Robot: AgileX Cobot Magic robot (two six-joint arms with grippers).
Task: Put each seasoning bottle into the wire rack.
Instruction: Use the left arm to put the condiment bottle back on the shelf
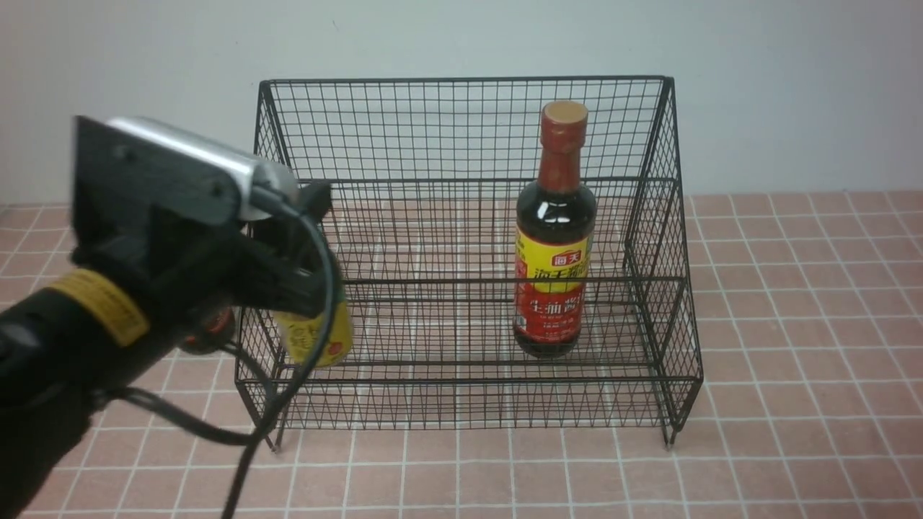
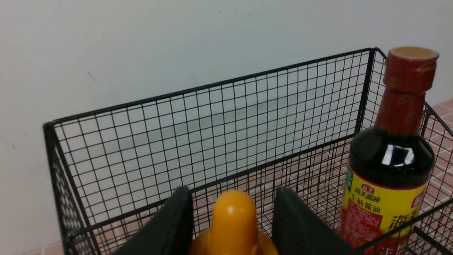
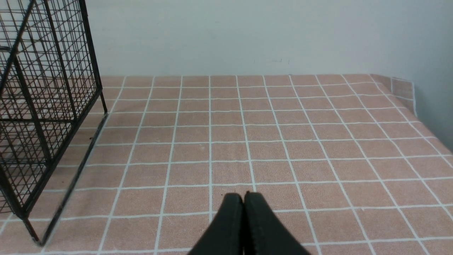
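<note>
Nearest of all, the black left arm (image 1: 108,288) is seen entering from 8 o'clock in the front view, with a cable (image 1: 238,436) looped beneath it. The left gripper (image 1: 306,292) is clamped on the short bottle (image 1: 321,337); in the left wrist view the bottle's orange nozzle cap (image 2: 231,219) is framed between the two dark fingers (image 2: 177,223). The yellow-labelled bottle is held upright at 8 o'clock of the wire rack (image 1: 461,79), close to the left side wall. Whether its base is set on the mesh cannot be told.

The right gripper (image 3: 244,198) is shown only by its own wrist camera. Its jaws are pressed together on nothing above the tiled table (image 3: 283,141), and one side of the rack is seen nearby.

Past the rack's low front edge, a wide stretch of bare mesh is left between the two bottles. The tall bottle (image 1: 554,238) is stood upright at 3 o'clock of the rack, behind the front rails and near the right side wall without touching it. Its cap is kept just below the top rim of the tall back. Open tiles are spread at 3 o'clock beyond the rack, and a pale wall (image 1: 793,86) is seen farthest off.
</note>
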